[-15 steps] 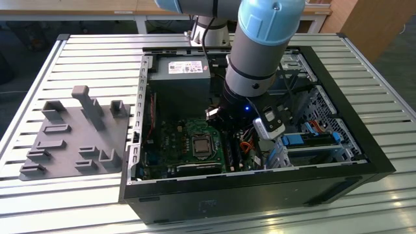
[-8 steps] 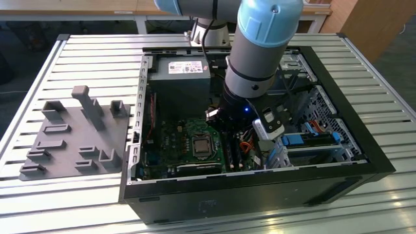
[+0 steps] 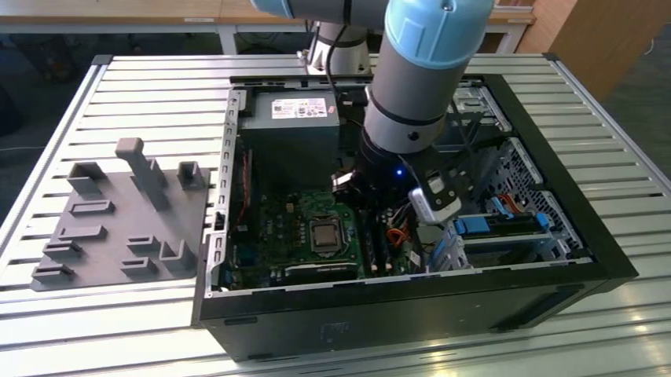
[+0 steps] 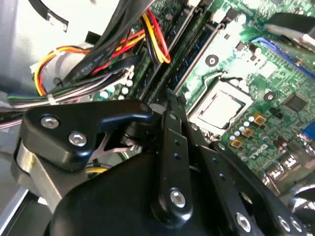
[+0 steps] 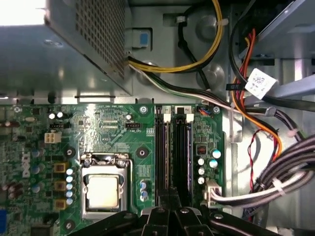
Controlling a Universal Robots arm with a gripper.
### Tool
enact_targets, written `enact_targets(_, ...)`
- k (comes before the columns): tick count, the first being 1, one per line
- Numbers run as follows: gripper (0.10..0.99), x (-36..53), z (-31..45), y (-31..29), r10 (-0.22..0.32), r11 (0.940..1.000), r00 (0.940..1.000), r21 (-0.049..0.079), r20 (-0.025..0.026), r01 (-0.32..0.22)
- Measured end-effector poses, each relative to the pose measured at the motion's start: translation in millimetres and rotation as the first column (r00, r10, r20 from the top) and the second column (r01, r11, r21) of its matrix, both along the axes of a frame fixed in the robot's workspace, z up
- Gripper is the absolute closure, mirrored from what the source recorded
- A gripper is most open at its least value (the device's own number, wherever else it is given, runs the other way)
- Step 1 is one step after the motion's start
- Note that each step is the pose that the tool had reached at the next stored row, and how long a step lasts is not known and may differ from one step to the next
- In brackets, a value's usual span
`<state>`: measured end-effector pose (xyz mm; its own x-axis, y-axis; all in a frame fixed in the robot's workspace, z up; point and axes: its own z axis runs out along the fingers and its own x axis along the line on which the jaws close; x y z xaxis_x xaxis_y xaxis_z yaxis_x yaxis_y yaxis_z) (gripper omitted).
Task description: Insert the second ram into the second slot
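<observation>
Gripper (image 4: 170, 98), second wrist view: you see the claw clenched, nothing visibly pinched. The second ram (image 4: 199, 46) sits edge-up in a slot just beyond the tips.
First wrist view: the stick's long axis follows the memory slots (image 5: 172, 147), pointing toward the power supply (image 5: 74, 44).
Exterior view: the computer case (image 3: 587, 259) holds the motherboard (image 3: 283, 220) and cables (image 3: 397, 234).

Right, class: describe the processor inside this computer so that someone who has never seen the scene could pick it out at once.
Start from the open black computer case lying on the slatted table and find the green motherboard on its floor. The processor is the flat, silvery square held in a metal frame, unlike the two long black memory slots beside it.
</observation>
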<state>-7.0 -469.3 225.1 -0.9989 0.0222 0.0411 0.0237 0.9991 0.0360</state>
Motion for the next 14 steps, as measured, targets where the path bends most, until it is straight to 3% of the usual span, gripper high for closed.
enact_targets(14,0.984,0.0,12.8,-0.1,0.000,1.0000,1.0000,0.000,-0.0001,0.000)
